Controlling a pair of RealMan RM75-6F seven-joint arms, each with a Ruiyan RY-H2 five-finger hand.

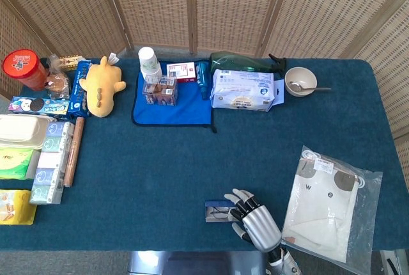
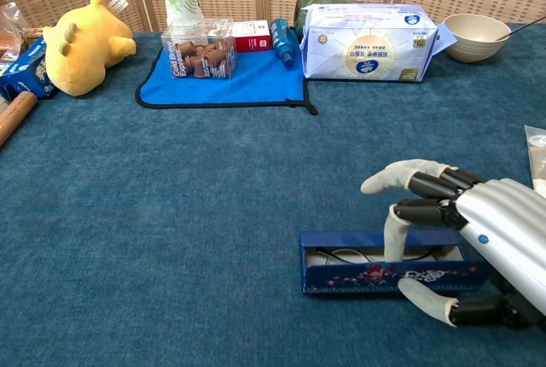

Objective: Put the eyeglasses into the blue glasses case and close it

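The blue glasses case (image 2: 358, 271) lies near the table's front edge, its lid tipped up and still half open. In the head view the case (image 1: 216, 210) shows a blue strip along its back and its open white inside. The eyeglasses (image 2: 339, 255) show through the gap. My right hand (image 2: 473, 243) grips the case from the right, fingers (image 2: 397, 224) reaching over the lid into the gap and the thumb against the front side. The head view has the same hand (image 1: 254, 221) right of the case. My left hand is in neither view.
A clear plastic bag (image 1: 329, 204) with white cloth lies just right of the hand. At the back stand a tissue pack (image 2: 367, 43), a bowl (image 2: 482, 36), a blue mat (image 2: 226, 81) with a cup and boxes, and a yellow plush (image 2: 81, 43).
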